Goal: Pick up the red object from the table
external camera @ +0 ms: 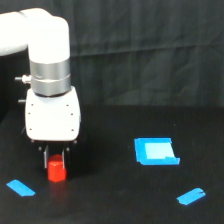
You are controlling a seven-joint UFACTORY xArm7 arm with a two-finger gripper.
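Note:
The red object is a small red-orange block on the black table at the exterior view's left. My gripper hangs straight down over it from the white arm. Its two dark fingers stand on either side of the block's upper part and touch its sides. The block's lower half shows below the fingertips. I cannot tell whether the block rests on the table or hangs just above it.
A flat blue square piece lies right of centre. Short blue tape strips lie at the front left and front right. A black cloth backdrop hangs behind the table.

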